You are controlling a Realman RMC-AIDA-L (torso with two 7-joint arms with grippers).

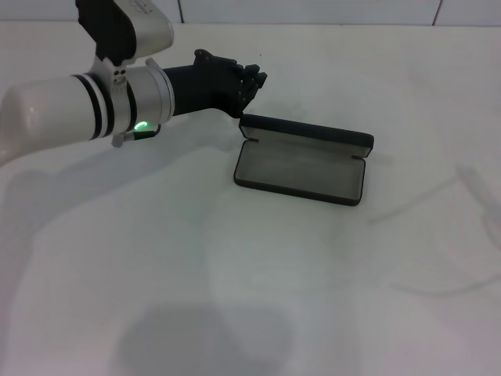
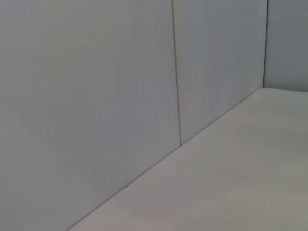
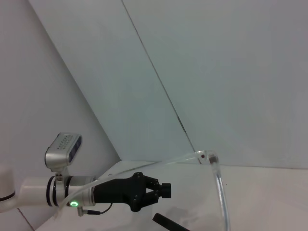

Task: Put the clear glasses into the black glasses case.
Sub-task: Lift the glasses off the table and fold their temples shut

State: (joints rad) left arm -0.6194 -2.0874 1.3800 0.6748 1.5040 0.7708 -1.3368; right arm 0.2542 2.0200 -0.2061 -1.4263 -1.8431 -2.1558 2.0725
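Case (image 1: pixel 300 167) open on table (image 1: pixel 235 274), left gripper (image 1: pixel 252 83) seemingly shut behind it, glasses' shadow near right edge, right gripper unseen

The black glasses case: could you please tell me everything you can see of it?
The black glasses case lies open on the white table, an oblong hard shell with rounded corners and a grey lining. Its tray faces up, empty, and the lid stands up along the far edge. The left gripper hovers beside its far-left corner, not visibly touching it.
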